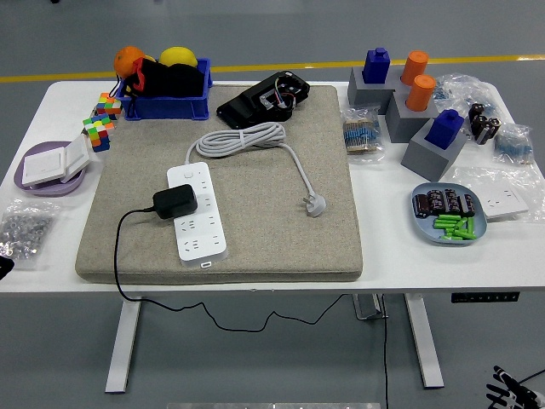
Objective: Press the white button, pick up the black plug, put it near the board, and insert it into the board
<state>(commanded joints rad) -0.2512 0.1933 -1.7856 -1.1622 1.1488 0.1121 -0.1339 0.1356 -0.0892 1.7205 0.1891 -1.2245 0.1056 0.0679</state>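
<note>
A: Hands first. Right hand point(511, 394) is only a few dark fingertips at the bottom right corner, below table level. They look splayed w/ nothing in them, so relaxed and empty. Left hand: just a dark sliver at the left edge, can't tell anything about it.

B: So nothing's over the table. Task items?

A: Power strip point(197, 211), i.e. the board, lies on the grey mat point(255, 153), left of centre. Black plug point(175, 201) sits on the strip's left side around mid-length, looks already seated, its black cord point(128, 256) dropping over the mat's front edge and under the table. White button is prob the small one at the strip's near end, too small to be sure.

B: Risks?

A: Imo: long reach from that low corner, so the hand could clip the blue tray point(450, 213) of batteries near the right front edge. Button is tiny, a wide fingertip may miss it or shove the strip across the mat. Pulling the plug could lift the whole strip if nothing pins it. Cord may snag on the mat edge. Also the white plug point(315, 204) on the strip's own coiled lead is the wrong one to grab.

B: Any text or brands?

A: None legible at this res
</note>
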